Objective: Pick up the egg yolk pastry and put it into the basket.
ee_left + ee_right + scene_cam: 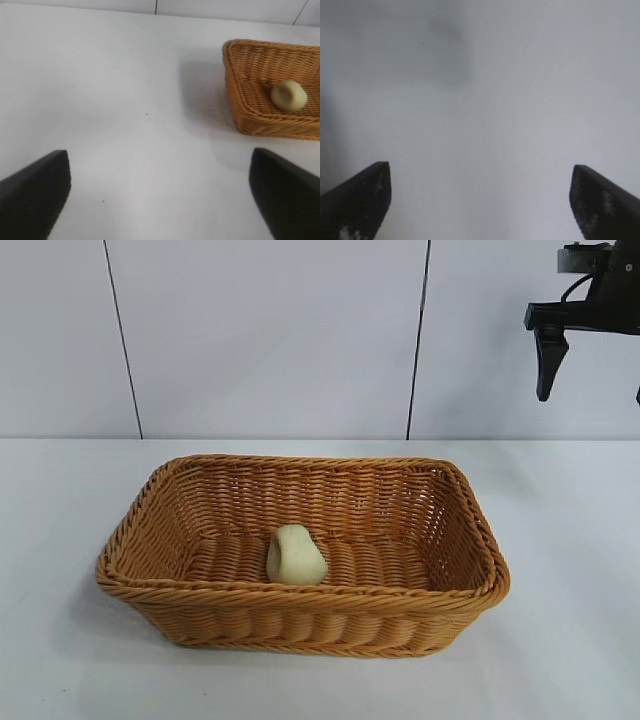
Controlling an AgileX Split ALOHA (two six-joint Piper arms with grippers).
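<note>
Robot test bench / lab setup, not a home or kitchen

Bare white table [70, 540] w/ plain white panelled wall [270, 340] behind it, thin dark seams btwn panels; black robot gripper [590, 350] hangs up high, wall behind it, table well below; only props are a wicker basket [200, 615] w/ a pastry [296, 556] in it, down to the side of that gripper, nothing domestic

Bright, even light falls from above with no glare. The basket [300, 615] casts a soft shadow on the white table [570, 640] at the exterior view's left. The exterior view is sharp; the right wrist view is hazy, its table surface [485, 125] featureless apart from a faint grey shadow.
</note>
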